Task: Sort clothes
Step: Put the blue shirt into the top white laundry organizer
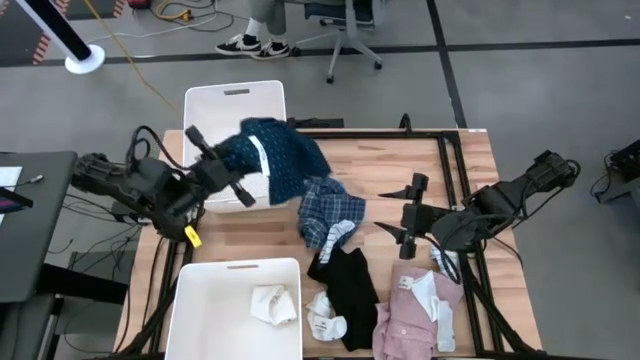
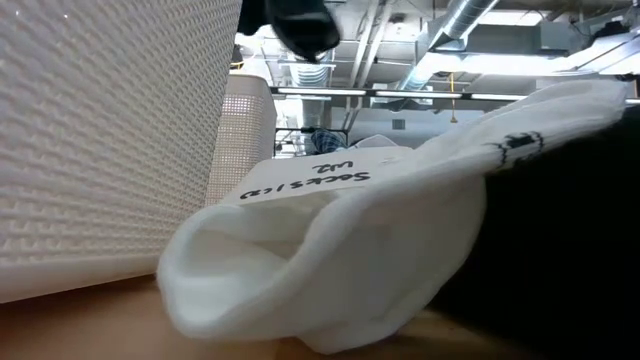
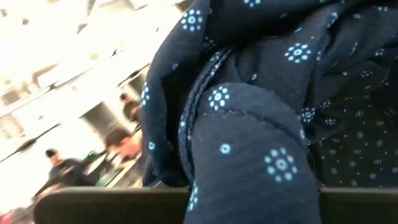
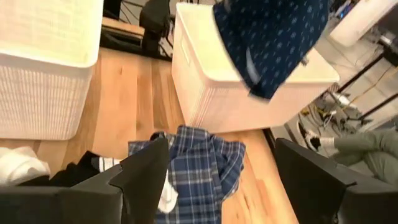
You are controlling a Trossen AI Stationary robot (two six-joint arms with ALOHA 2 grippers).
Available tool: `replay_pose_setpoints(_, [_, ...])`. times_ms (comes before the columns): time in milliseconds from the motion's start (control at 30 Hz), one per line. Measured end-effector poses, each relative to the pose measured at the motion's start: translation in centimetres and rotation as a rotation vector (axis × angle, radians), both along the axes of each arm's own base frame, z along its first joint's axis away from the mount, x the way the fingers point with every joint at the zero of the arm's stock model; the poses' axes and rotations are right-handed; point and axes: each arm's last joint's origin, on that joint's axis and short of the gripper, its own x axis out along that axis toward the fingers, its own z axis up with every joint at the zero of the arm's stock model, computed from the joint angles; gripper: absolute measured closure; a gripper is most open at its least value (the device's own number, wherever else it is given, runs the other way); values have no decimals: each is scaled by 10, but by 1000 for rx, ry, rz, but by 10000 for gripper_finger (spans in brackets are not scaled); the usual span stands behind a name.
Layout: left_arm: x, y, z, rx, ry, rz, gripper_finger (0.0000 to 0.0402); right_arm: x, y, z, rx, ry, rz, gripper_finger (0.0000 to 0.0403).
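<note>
**Lead:** Soft cotton everywhere, so expect every piece to sag and trail when you lift it. At the bench's near edge you have the near bin (image 1: 190,310) with one white sock (image 1: 272,303) in it, and beside that bin, on the wood, more small white socks (image 1: 325,320). They are light and limp; pinch one at the cuff.

**Operator:** And the shirts?

**Lead:** Towards the near right corner lies the pink shirt (image 1: 415,312), crumpled, touching the black top (image 1: 350,283), which lies between it and the socks. Take either at a raised fold, not a flat patch. Your right gripper (image 1: 407,230) hovers just past them, jaws spread wide with nothing between them, facing the blue plaid shirt (image 1: 328,212) bunched mid-bench.

**Operator:** What is the left arm doing?

**Lead:** Your left gripper (image 1: 235,180) is clenched on the navy dotted shirt (image 1: 285,155), holding it up over the right rim of the far bin (image 1: 235,100). Part of the cloth hangs outside that rim, down towards the plaid shirt, so I judge it may slide off unless you carry it further over before letting go.

**Operator:** Anything in that far bin?

**Lead:** What you can see of its floor is bare; the rest is hidden by the shirt.
</note>
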Motion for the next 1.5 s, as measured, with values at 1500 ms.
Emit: replay_pose_setpoints(1500, [-25, 130, -84, -675, 353, 221, 367, -5, 11, -16, 48, 29, 10, 94])
